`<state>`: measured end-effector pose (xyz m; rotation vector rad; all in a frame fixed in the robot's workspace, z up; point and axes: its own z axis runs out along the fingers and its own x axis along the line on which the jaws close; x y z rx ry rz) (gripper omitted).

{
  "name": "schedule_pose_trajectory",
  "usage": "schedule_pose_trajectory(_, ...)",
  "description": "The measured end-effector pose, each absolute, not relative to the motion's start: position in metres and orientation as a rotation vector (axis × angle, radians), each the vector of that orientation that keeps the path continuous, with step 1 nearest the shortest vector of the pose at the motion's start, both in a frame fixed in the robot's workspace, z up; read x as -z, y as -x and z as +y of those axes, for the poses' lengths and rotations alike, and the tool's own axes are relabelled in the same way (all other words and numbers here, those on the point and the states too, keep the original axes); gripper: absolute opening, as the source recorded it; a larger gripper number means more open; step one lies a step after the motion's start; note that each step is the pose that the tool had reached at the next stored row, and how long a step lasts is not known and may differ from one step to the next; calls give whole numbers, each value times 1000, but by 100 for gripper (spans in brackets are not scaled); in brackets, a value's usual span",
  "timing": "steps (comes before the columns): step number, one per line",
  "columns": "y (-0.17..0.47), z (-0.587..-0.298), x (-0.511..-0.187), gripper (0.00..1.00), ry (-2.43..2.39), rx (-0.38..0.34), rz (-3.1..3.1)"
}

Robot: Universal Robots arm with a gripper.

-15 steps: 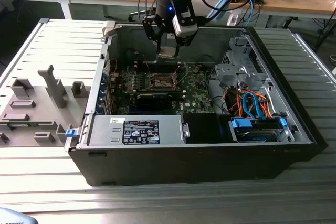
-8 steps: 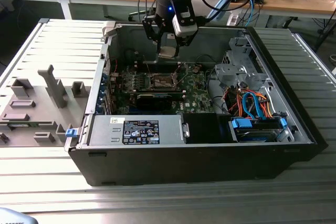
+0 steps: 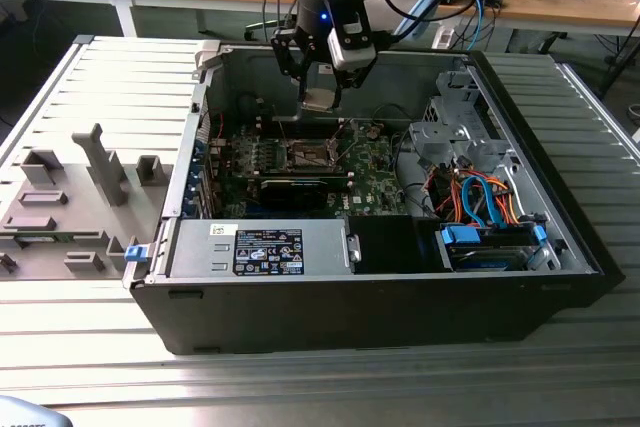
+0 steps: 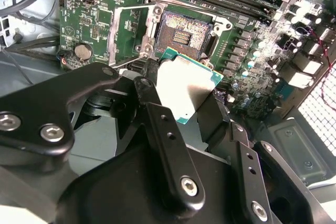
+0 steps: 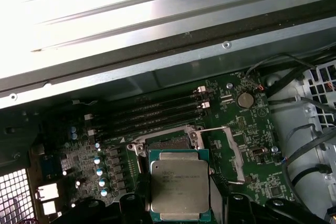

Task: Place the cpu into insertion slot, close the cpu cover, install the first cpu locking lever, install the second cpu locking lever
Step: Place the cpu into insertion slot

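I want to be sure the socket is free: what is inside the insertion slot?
In the second wrist view the insertion slot holds only its bare contact field, no chip. The cpu, held above, hides one edge of it.

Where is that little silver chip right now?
In the exterior view, the cpu is held in the gripper, above the insertion slot, inside the computer case.

cpu (image 5: 180, 184): pale silver-grey metal top, satin, smooth; green board edge.
Insertion slot (image 4: 181, 35): dark centre, thin bright metal rim.
Fingers (image 4: 167, 145): matt black metal, silver screw heads.
Bench (image 3: 300, 377): ribbed bare metal, dull sheen.
Case (image 3: 330, 312): matt black outer panel.
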<state>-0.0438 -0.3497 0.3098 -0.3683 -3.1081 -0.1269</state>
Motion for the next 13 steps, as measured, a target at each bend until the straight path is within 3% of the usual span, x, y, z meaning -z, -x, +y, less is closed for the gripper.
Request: schedule_pose_trajectory(13,44,-350,-310,54,408,127,-3104)
